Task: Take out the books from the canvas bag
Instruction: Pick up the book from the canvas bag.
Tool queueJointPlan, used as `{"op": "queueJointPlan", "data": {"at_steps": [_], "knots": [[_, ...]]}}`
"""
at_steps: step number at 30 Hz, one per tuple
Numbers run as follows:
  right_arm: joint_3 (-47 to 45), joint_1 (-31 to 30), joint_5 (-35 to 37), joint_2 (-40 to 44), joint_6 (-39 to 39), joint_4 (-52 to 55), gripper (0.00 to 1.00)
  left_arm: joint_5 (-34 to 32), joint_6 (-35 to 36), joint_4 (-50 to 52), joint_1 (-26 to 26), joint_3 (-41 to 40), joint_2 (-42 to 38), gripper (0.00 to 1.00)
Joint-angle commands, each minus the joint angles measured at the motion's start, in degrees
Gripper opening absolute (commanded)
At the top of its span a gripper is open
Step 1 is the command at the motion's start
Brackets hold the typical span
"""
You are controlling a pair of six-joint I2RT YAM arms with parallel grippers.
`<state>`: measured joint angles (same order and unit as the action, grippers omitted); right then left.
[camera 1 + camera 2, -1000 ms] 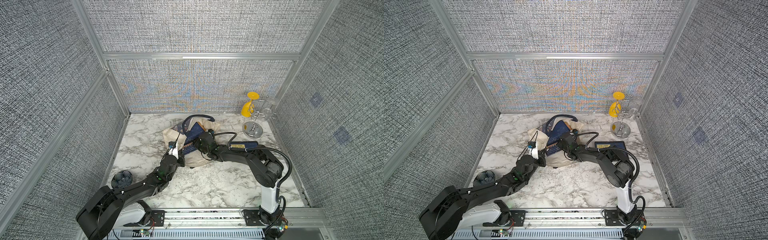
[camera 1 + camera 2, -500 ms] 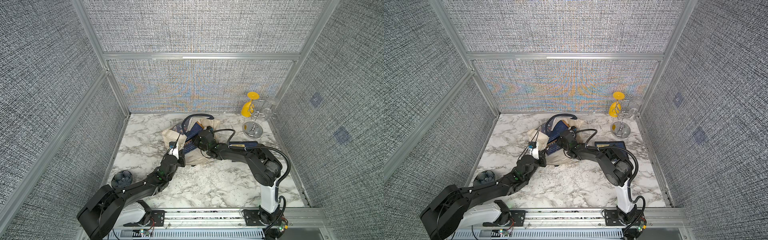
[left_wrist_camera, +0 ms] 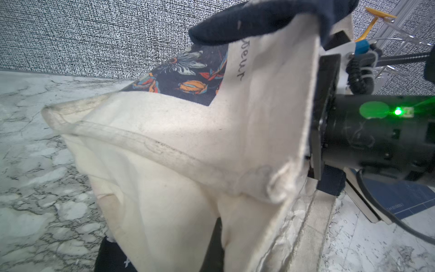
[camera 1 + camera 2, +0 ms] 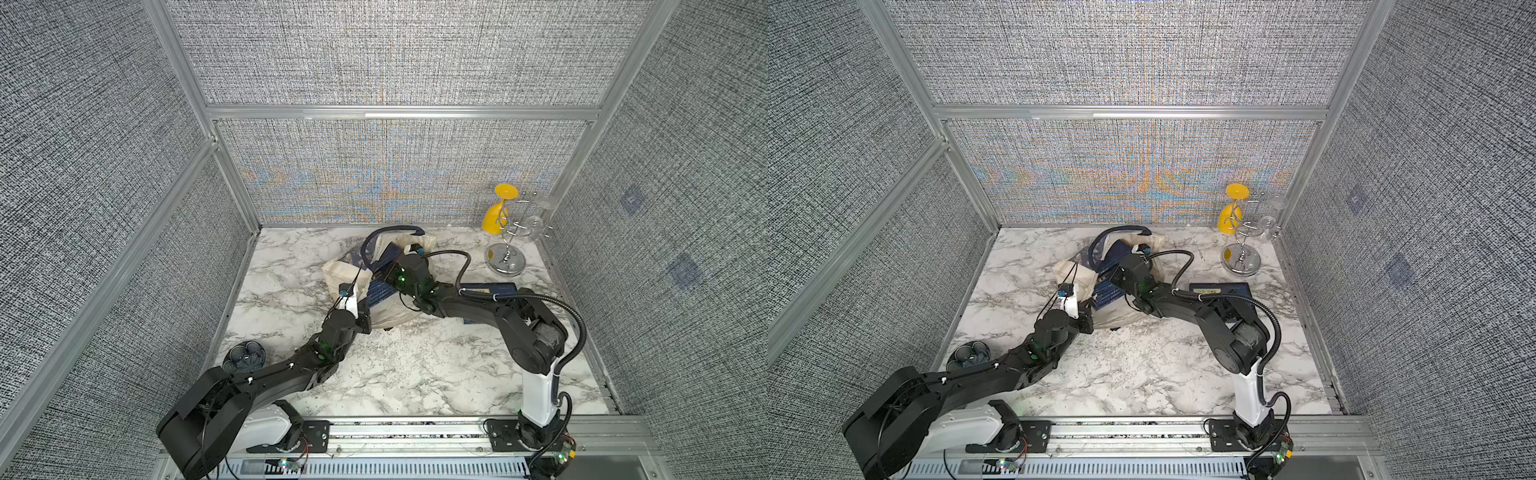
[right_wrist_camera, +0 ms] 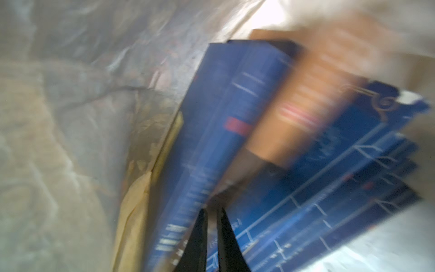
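The cream canvas bag (image 4: 392, 318) (image 4: 1121, 311) lies at the middle back of the table, its mouth facing right. Dark blue books (image 4: 380, 291) (image 4: 1106, 293) show in that mouth. In the right wrist view they fan out, blurred (image 5: 235, 117). My right gripper (image 5: 213, 216) (image 4: 385, 275) is inside the bag, its jaws nearly together on one book's thin edge. At the bag's near edge my left gripper (image 4: 363, 322) (image 3: 219, 245) is shut on the canvas (image 3: 188, 141), which drapes there and hides all but one dark finger. One more book (image 4: 490, 287) (image 4: 1219, 289) lies flat on the table right of the bag.
A wire glass rack (image 4: 505, 253) holding an upturned yellow glass (image 4: 496, 216) stands at the back right corner. A small dark round dish (image 4: 244, 356) sits by the left wall. Grey walls enclose the marble table on three sides.
The right gripper's jaws have closed together inside the bag, and its wrist has moved slightly toward the back. The left arm has stayed where it was.
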<state>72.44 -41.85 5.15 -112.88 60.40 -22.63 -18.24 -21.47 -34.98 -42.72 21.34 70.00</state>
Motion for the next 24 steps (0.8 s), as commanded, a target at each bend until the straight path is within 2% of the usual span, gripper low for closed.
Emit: {"op": "queueJointPlan", "data": {"at_steps": [1, 7, 10, 13, 24], "knots": [[0.15, -0.10, 0.18, -0.19, 0.58, -3.75, 0.13, 0.94, 0.21, -2.71, -0.13, 0.28, -0.13, 0.00], [1.53, -0.23, 0.45, -1.51, 1.53, -2.16, 0.24, 1.03, 0.21, -2.72, -0.08, 0.25, -0.40, 0.00], [-0.31, -0.30, 0.65, -0.32, 3.51, -2.24, 0.36, 0.85, 0.34, -2.46, -0.09, 0.02, -1.14, 0.00], [-3.00, -0.86, 2.15, 1.78, 4.35, -2.79, 0.44, 0.66, 0.39, -2.28, -0.09, 0.08, -1.53, 0.00], [-0.96, -1.57, 1.65, -0.97, 6.16, -0.96, 0.46, 0.76, 0.38, -2.02, -0.08, -0.03, -1.88, 0.00]]}}
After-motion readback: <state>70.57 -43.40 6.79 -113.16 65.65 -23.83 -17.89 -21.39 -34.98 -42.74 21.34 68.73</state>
